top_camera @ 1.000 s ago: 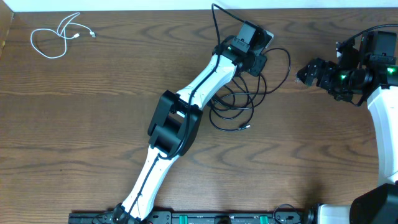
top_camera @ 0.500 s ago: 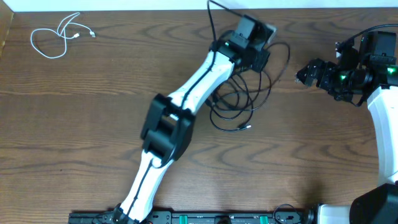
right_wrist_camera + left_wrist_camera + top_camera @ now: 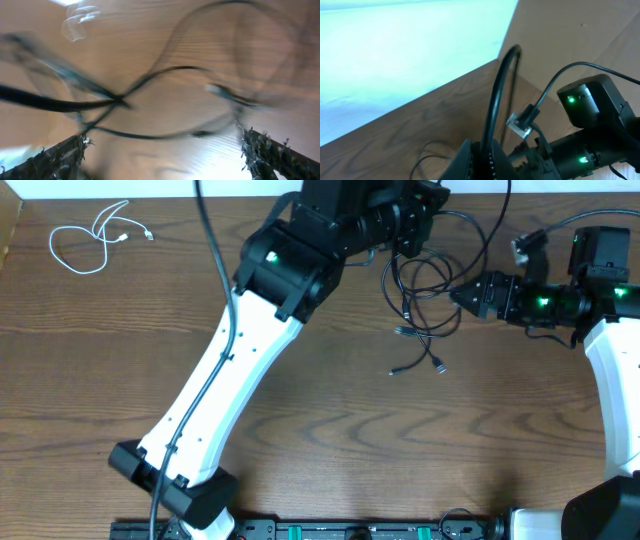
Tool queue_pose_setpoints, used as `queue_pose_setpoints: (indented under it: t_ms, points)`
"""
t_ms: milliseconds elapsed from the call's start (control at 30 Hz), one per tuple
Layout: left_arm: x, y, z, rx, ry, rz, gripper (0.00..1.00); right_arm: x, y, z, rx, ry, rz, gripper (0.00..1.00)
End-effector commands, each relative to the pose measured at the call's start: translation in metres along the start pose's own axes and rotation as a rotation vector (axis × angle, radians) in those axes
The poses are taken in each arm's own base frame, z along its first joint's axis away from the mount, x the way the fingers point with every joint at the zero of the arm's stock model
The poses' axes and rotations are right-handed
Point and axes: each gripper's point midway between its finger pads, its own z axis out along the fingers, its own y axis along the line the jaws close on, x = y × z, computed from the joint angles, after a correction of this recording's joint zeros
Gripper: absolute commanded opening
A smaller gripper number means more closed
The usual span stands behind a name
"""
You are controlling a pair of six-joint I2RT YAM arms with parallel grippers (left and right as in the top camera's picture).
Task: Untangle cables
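Over the brown wood table, left gripper pinches black cables; right gripper gapes.

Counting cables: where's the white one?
In the overhead view the white cable lies looped near the top-left corner of the table, far from the black cables.

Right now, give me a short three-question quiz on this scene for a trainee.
1. True or false: the white cable is caught up in the black cables.
2. In the right wrist view, the right fingers are: A spread wide apart, B shut on the white cable, C out of view.
3. Fill in: the lights on the right arm glow ____.

Key: 1 false, it lies alone near the far left corner of the table. 2 A. 3 green.
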Motion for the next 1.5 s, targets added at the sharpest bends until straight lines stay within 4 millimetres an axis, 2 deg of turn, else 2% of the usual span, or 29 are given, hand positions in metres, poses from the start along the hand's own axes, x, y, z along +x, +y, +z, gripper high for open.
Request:
queue_pose_setpoints:
  t_ms: [0,67,200,300,400,600,667,800,1000,1133,1200,1233,1333,1400,1467]
  points:
    - [0.007,0.024,0.005,-0.116,0.015,-0.039,0.08,0.006,0.069,-0.012,-0.410,0.005,-0.153,0.99]
    - [0.012,0.036,0.004,-0.179,0.027,-0.085,0.07,0.006,0.079,-0.017,-0.474,-0.003,-0.176,0.99]
    - [0.014,0.040,0.003,-0.202,0.031,-0.131,0.07,0.004,0.087,-0.021,-0.525,-0.010,-0.188,0.99]
    - [0.014,0.050,0.001,-0.265,0.019,-0.143,0.07,0.006,0.103,-0.030,-0.628,-0.010,-0.194,0.99]
    - [0.013,0.062,-0.003,-0.334,0.010,-0.141,0.07,0.006,0.118,-0.042,-0.741,-0.017,-0.214,0.94]
    - [0.013,0.085,-0.012,-0.473,-0.007,-0.136,0.07,0.010,0.126,-0.039,-0.760,0.019,-0.190,0.92]
    - [0.014,0.095,-0.018,-0.533,-0.009,-0.135,0.07,0.012,0.130,-0.036,-0.763,0.025,-0.211,0.92]
    - [0.019,0.102,-0.022,-0.556,-0.002,-0.195,0.08,0.012,0.132,-0.024,-0.722,0.023,-0.275,0.92]
    - [0.027,0.079,-0.010,-0.406,0.050,-0.215,0.07,-0.005,0.099,0.016,-0.395,-0.021,-0.320,0.99]
    - [0.031,0.070,-0.007,-0.353,0.070,-0.228,0.07,-0.008,0.109,0.027,-0.376,-0.042,-0.414,0.99]
    - [0.032,0.070,-0.007,-0.355,0.077,-0.230,0.08,-0.006,0.116,0.032,-0.381,-0.041,-0.442,0.91]
    - [0.033,0.070,-0.008,-0.356,0.079,-0.230,0.07,-0.004,0.118,0.036,-0.370,-0.038,-0.452,0.79]
    - [0.032,0.077,-0.010,-0.368,0.077,-0.235,0.07,-0.003,0.115,0.045,-0.310,-0.030,-0.451,0.27]
    - [0.033,0.088,-0.015,-0.402,0.075,-0.242,0.08,-0.002,0.112,0.048,-0.281,-0.026,-0.426,0.04]
    - [0.034,0.101,-0.022,-0.442,0.079,-0.253,0.08,-0.003,0.106,0.048,-0.255,-0.020,-0.382,0.01]
